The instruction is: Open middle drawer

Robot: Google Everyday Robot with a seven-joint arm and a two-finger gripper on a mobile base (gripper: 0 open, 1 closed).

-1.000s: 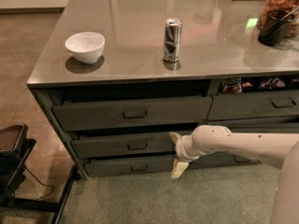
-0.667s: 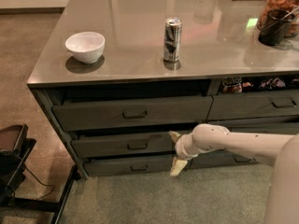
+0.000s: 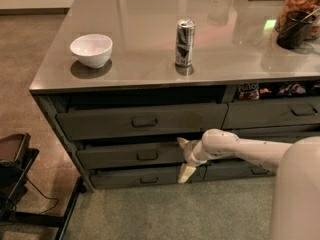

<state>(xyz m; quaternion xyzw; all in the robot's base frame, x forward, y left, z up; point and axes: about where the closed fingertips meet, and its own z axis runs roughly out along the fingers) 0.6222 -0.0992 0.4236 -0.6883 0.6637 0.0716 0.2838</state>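
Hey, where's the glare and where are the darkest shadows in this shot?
Camera view: the glossy countertop mirrors the can and shows a green glint at right; the bowl casts a soft shadow; the gap above the middle drawer is dark; the gripper, open at that drawer's right end, is well lit.

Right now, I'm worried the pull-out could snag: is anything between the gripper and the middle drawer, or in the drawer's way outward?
Nothing visible. The gripper sits at the right end of the middle drawer, fingers spread, right of its pull. The floor in front shows nothing in the drawer's way.
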